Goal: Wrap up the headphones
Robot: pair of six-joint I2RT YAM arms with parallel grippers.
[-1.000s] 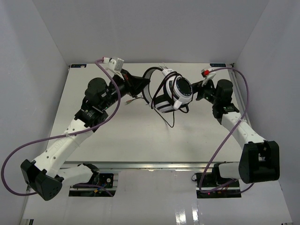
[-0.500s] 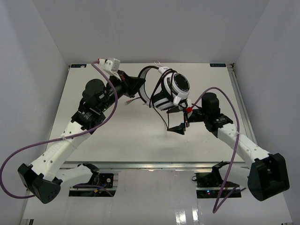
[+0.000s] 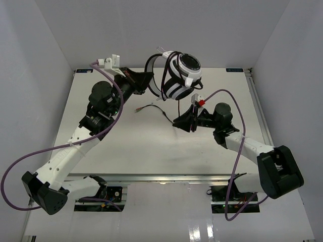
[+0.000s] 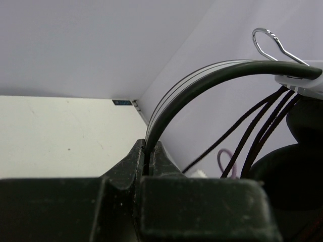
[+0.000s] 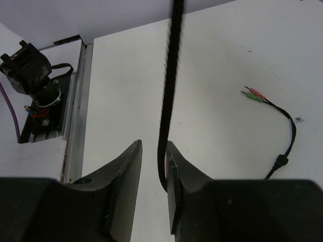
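Note:
The headphones (image 3: pixel 180 75), white with black pads, hang in the air over the table's back middle, with several cable turns round them. My left gripper (image 3: pixel 149 80) is shut on the black headband (image 4: pixel 202 83), pinched between its jaws (image 4: pixel 150 151). The thin black cable (image 3: pixel 177 107) drops from the ear cups to my right gripper (image 3: pixel 177 121). In the right wrist view the cable (image 5: pixel 171 75) runs between the parted fingers, against the right finger (image 5: pixel 174 161), with a gap on the left. The plug end (image 5: pixel 252 94) lies on the table (image 3: pixel 137 108).
The white table (image 3: pixel 101 156) is walled on three sides. Purple arm cables (image 3: pixel 20 161) loop at the left and right. A metal rail and a black fixture (image 5: pixel 30 75) sit at the table's edge in the right wrist view.

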